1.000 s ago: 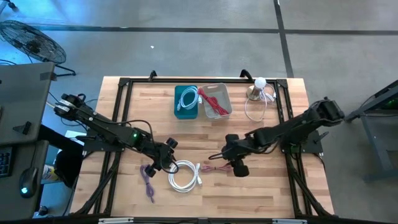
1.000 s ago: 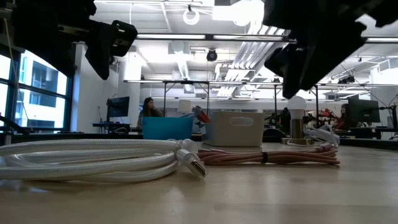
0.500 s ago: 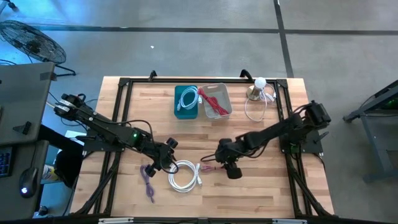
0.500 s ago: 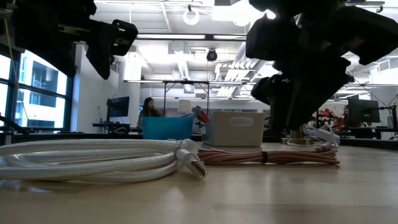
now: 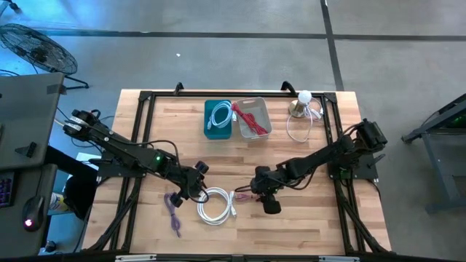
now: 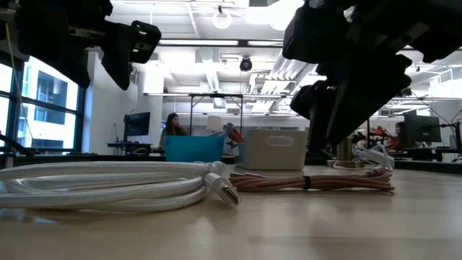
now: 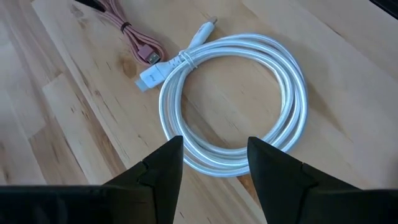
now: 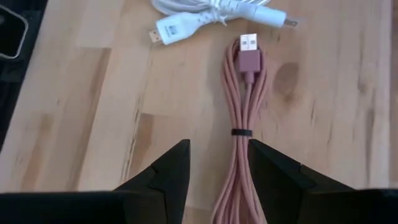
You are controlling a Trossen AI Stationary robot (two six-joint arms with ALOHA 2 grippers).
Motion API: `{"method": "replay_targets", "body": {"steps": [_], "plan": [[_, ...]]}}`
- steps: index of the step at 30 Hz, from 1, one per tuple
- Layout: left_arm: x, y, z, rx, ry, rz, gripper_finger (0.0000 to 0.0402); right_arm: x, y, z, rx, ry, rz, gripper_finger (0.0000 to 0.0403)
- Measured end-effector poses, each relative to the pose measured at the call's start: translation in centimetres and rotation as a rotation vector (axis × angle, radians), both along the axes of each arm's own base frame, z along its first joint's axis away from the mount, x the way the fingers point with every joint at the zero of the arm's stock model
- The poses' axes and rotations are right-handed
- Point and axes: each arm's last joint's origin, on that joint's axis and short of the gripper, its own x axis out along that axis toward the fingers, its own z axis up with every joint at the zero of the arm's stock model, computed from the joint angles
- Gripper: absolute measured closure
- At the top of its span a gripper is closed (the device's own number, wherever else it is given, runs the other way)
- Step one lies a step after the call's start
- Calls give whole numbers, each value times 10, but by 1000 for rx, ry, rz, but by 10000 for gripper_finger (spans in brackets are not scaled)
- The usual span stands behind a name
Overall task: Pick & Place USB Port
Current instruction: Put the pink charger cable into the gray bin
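A pink USB cable bundle (image 8: 242, 140), tied with a dark band, lies flat on the wood; it also shows in the high view (image 5: 243, 195) and the low view (image 6: 310, 182). My right gripper (image 8: 217, 168) is open and hovers just above it (image 5: 256, 191), one finger on each side of the bundle, touching nothing. A white coiled cable (image 7: 236, 102) lies to the bundle's left (image 5: 216, 205). My left gripper (image 7: 214, 162) is open and waits above the coil's left edge (image 5: 198, 189).
A purple cable (image 5: 172, 207) lies near the left gripper. At the far side stand a teal bin (image 5: 218, 118) holding a white cable and a grey bin (image 5: 252, 118) holding a red one. A bulb lamp (image 5: 302, 102) with a white cord stands at the far right.
My right gripper has moved toward the table's left edge and a little down, coming over the pink cable bundle with its fingers astride it. The cables have not moved.
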Motion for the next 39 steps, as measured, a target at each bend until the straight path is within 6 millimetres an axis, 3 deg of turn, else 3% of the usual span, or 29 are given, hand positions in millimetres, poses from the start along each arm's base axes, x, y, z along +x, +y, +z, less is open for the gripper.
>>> {"method": "replay_targets", "body": {"steps": [10,17,22,26,31,39], "plan": [[0,0,0,-2,-1,-1,227,-1,4,-3,-31,6,-44,250],[0,0,0,-2,0,-1,227,4,3,-29,-47,75,-35,250],[0,0,0,-2,-1,-1,227,6,2,-33,-46,82,-37,252],[0,0,0,-2,-1,-1,227,6,-1,-33,-55,80,-52,287],[0,0,0,-2,-1,-1,227,8,-6,-34,-54,82,-69,380],[0,0,0,-2,-1,-1,227,11,-8,-33,-96,44,-131,395]]}}
